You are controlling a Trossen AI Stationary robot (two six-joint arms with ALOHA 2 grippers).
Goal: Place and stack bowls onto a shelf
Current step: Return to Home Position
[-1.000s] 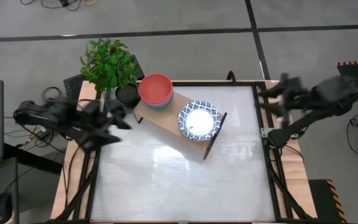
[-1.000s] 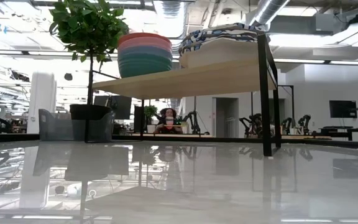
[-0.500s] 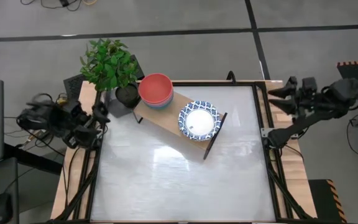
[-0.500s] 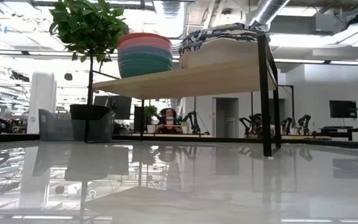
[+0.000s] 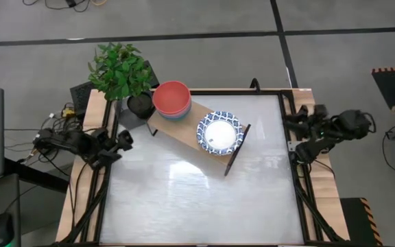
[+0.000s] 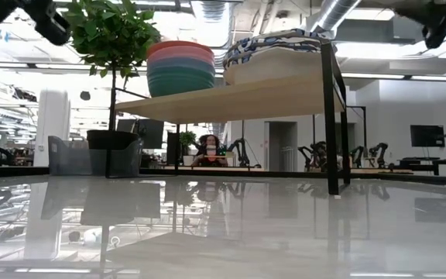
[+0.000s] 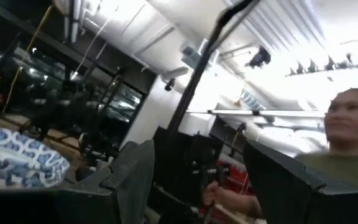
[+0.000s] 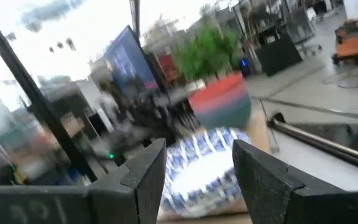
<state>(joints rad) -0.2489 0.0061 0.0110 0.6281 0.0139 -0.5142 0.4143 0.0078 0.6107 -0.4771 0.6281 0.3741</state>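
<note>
The shelf [image 5: 182, 132], a light wooden plank on thin dark end supports, stands slantwise at the far part of the table. On it rest two stacks of bowls: a plain stack with a red bowl on top [image 5: 172, 99] [image 6: 180, 68], and a white stack with blue patterned rims [image 5: 219, 132] [image 6: 273, 43]. My left gripper [image 5: 124, 139] [image 7: 194, 186] is open at the table's left edge. My right gripper [image 5: 289, 122] [image 8: 197, 177] is open at the right edge, pointing toward the patterned bowls [image 8: 204, 168]. Neither holds anything.
A green plant in a black pot [image 5: 140, 104] stands at the shelf's far left end. The white tabletop [image 5: 197, 195] spreads in front of the shelf. A person [image 7: 353, 134] shows in the room beyond the table, and another sits far behind [image 6: 207, 147].
Both arms have sunk and drawn back, the left one toward the table's left edge, the right one toward its right edge. Both grippers stay open. The bowl stacks and the shelf have not moved.
</note>
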